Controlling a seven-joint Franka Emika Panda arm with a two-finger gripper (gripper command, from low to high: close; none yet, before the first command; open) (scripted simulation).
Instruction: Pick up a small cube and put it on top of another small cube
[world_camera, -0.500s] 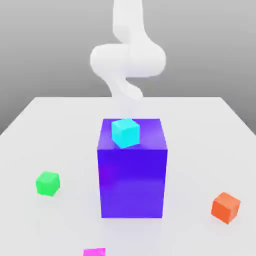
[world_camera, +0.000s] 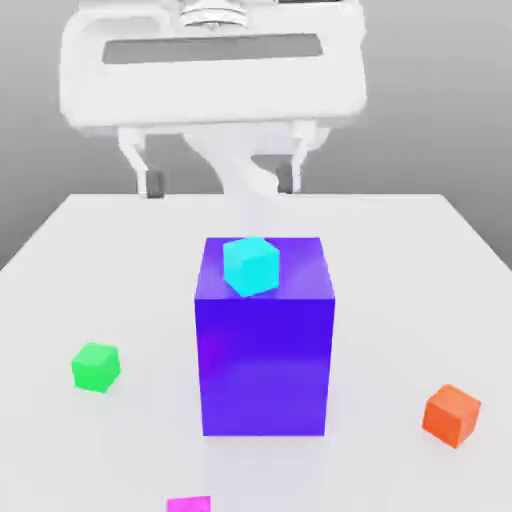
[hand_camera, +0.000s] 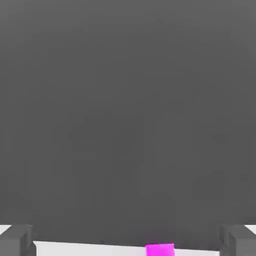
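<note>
Now that the hand has swung fwd into the exterior view, where half a sec ago there was just the arm's elbow behind the block, the gripper (world_camera: 219, 182) hangs high over the table's (world_camera: 400, 260) near side, jaws spread wide w/ nothing between them. Reads to me like the approach is only starting; nothing grabbed yet.

The pink cube (world_camera: 188, 504) sits at the very near edge of the table, its top face alone in view, so a grab there has little margin. The green cube (world_camera: 96, 366) lies on the exterior view's left, well apart from the big blue block (world_camera: 264, 345). That block, w/ the cyan cube (world_camera: 250, 265) on top, stands farther back than gripper and pink cube; the hand prob. needn't pass over or round it. The orange cube (world_camera: 451, 414) is off right, out of the way.
</note>
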